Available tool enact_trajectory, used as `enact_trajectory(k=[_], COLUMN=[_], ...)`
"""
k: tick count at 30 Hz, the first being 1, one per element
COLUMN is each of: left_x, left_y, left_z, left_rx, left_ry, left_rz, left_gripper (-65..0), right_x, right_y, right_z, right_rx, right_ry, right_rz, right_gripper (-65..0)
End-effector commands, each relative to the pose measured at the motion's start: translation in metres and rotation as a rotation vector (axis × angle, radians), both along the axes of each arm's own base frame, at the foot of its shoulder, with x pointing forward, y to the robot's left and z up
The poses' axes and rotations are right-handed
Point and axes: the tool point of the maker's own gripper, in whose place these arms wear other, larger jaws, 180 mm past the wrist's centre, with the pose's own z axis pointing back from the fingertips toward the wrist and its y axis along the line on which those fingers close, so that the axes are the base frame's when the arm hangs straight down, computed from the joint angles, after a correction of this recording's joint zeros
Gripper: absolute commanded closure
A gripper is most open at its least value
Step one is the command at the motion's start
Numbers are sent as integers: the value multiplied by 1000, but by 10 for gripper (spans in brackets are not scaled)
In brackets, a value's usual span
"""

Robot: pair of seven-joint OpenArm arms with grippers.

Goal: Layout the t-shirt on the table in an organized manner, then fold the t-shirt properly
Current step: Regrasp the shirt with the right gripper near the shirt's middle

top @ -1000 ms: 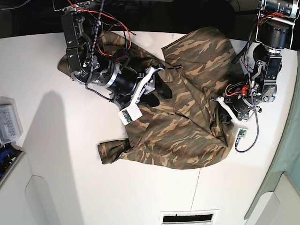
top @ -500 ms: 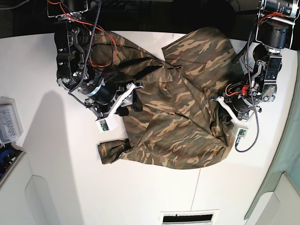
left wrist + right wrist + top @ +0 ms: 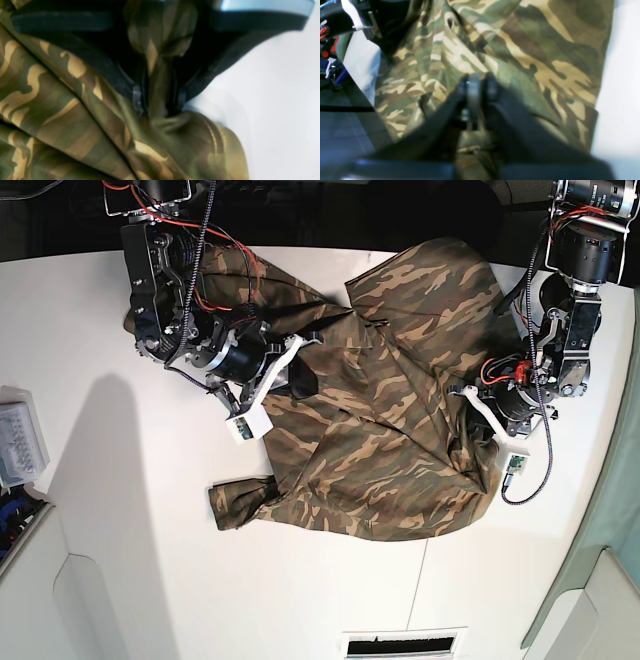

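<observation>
The camouflage t-shirt lies crumpled and creased across the white table, one sleeve bunched at the lower left. My left gripper is at the shirt's right edge. In the left wrist view it is shut on a pinched fold of the t-shirt, with bare table beside it. My right gripper is over the shirt's upper left part. In the right wrist view it is shut above the t-shirt; no cloth shows between its fingers.
A clear plastic box stands at the table's left edge, with blue items below it. A thin dark seam crosses the front of the table. A slotted vent sits at the front edge. The table's right edge is close to the left arm.
My right arm swung left off the shirt's middle, then came partly back right over its upper left part. The left arm and its pinched fold have not moved.
</observation>
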Motion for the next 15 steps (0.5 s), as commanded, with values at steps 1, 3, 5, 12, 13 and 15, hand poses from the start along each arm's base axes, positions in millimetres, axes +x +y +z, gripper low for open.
enact_trajectory(k=[1,3,5,12,13,15], left_x=[-34,-34,-32,-33,-33,-33], left_y=[3,3,4,8,8,8], left_z=[-23,-23,-23,-23,-24,-23], left_rx=[49,52,56,83,85,85], left_ry=[151,148,140,139,139,139], left_rz=[-24,-26,-28,-39,-40,-40], left_gripper=[-185,-185,-184,-103,-103,-103], right_x=[10,10,10,-9,-16,-26], right_y=[5,5,5,8,10,11], right_z=[16,16,16,6,4,4], right_rx=[33,34,34,25,44,96], right_ry=[-55,-57,-57,3,23,53], right_rz=[12,17,17,66,78,71], right_gripper=[0,0,0,0,0,0])
